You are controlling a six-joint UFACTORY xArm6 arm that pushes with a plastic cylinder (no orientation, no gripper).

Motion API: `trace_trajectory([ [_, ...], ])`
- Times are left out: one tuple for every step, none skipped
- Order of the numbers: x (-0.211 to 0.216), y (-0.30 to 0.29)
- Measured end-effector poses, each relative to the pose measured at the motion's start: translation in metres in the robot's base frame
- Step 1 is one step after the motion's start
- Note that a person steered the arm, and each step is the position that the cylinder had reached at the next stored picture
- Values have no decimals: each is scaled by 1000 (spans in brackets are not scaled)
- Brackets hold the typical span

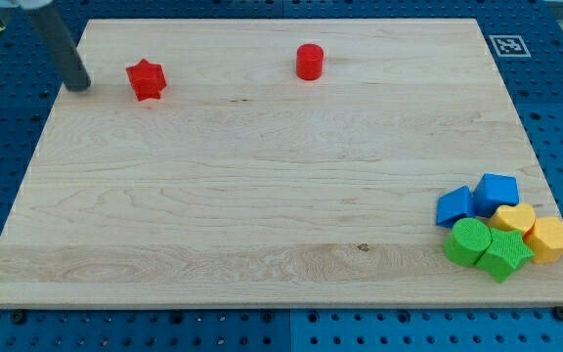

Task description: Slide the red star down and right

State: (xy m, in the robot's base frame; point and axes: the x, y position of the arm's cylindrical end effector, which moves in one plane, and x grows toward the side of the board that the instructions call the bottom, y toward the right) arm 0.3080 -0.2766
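Observation:
The red star [147, 79] lies on the wooden board [262, 196] near the view's top left. My tip [79, 84] is on the board just left of the star, about a block's width away, not touching it. The dark rod rises from the tip toward the view's top left corner.
A red cylinder [309, 62] stands near the view's top middle. At the bottom right is a tight cluster: two blue blocks [454, 206] [498, 190], a yellow block [514, 218], an orange-yellow block [549, 239], a green cylinder [468, 241] and a green star [503, 254]. A marker tag [505, 45] sits off the board's top right corner.

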Motion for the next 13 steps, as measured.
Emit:
trace_trajectory([
  [-38,15],
  [-38,16],
  [-36,20],
  [-27,39],
  [-16,65],
  [-3,90],
  [4,93],
  [5,93],
  [19,93],
  [47,91],
  [73,91],
  [106,92],
  [141,100],
])
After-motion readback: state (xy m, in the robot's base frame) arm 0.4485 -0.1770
